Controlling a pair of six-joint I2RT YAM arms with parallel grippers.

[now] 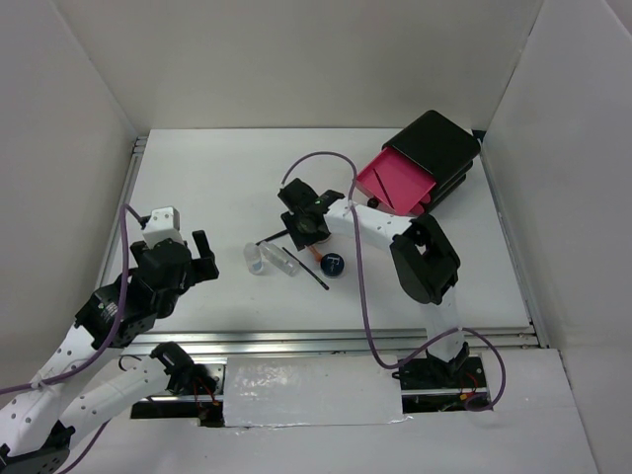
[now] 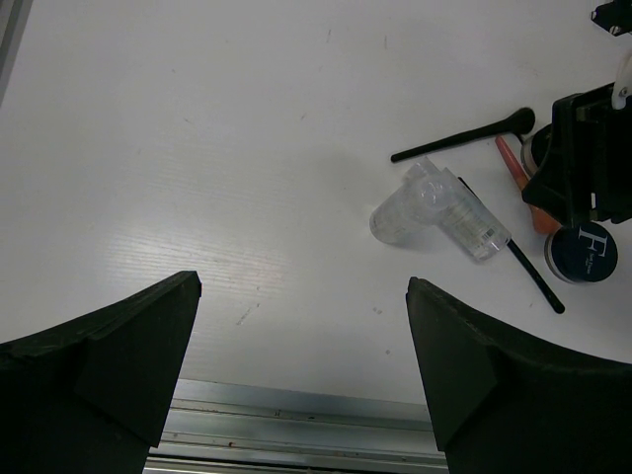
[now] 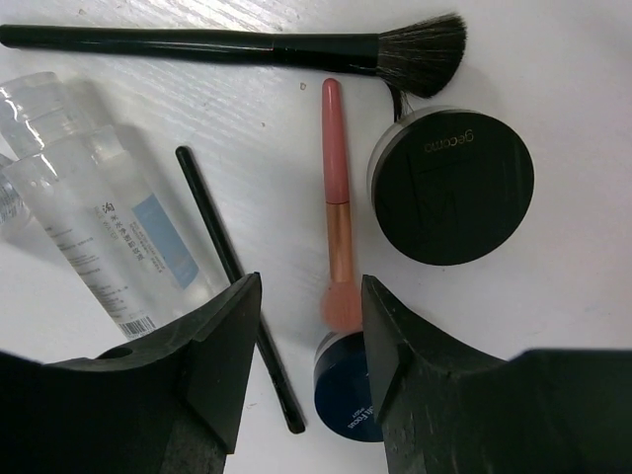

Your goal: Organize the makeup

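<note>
The makeup lies in a cluster at mid-table. In the right wrist view I see a black brush (image 3: pixel 227 41), a pink orange-tipped stick (image 3: pixel 338 212), a black round compact (image 3: pixel 452 186), a dark-blue compact (image 3: pixel 346 395), a thin black pencil (image 3: pixel 232 267) and a clear tube (image 3: pixel 109 237). My right gripper (image 3: pixel 311 296) is open and empty, low over the stick's tip and the blue compact (image 1: pixel 333 265). My left gripper (image 2: pixel 301 296) is open and empty, left of the cluster, apart from the clear vial (image 2: pixel 400 212) and the tube (image 2: pixel 464 212).
A black box (image 1: pixel 439 148) stands at the back right with one pink drawer (image 1: pixel 390 183) pulled open toward the cluster. White walls close in the table on three sides. A metal rail (image 2: pixel 296 425) runs along the near edge.
</note>
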